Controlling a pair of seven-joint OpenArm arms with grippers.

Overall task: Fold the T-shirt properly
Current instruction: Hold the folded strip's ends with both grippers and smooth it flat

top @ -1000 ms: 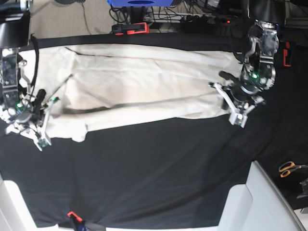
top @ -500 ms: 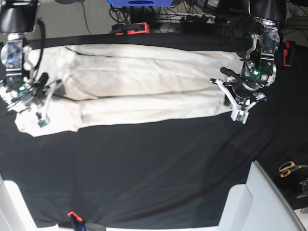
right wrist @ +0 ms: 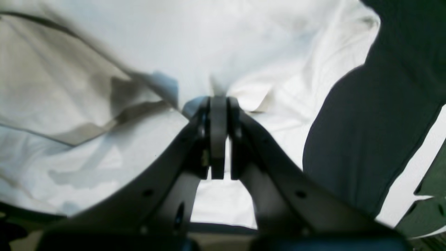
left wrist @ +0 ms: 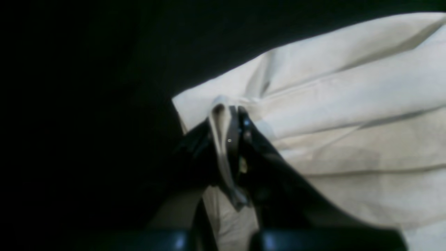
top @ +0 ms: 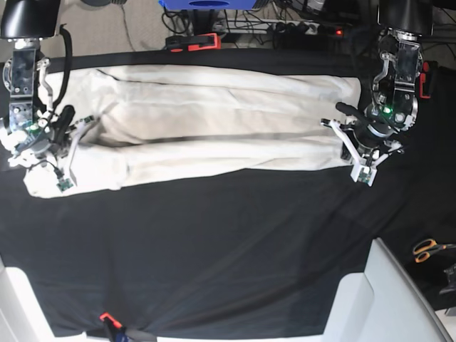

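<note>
the plain cream cotton t-shirt (top: 214,125) lies stretched across the far half of the black-draped desk (top: 235,249). left pincer (left wrist: 230,139) and right pincer (right wrist: 218,115) each clamp a pinch of its cloth. uneven pulling could skew the fold or slip an edge.

T-shirt (top: 214,121) | cream, wrinkled | folded into long band | across black cloth (top: 228,249)
</note>
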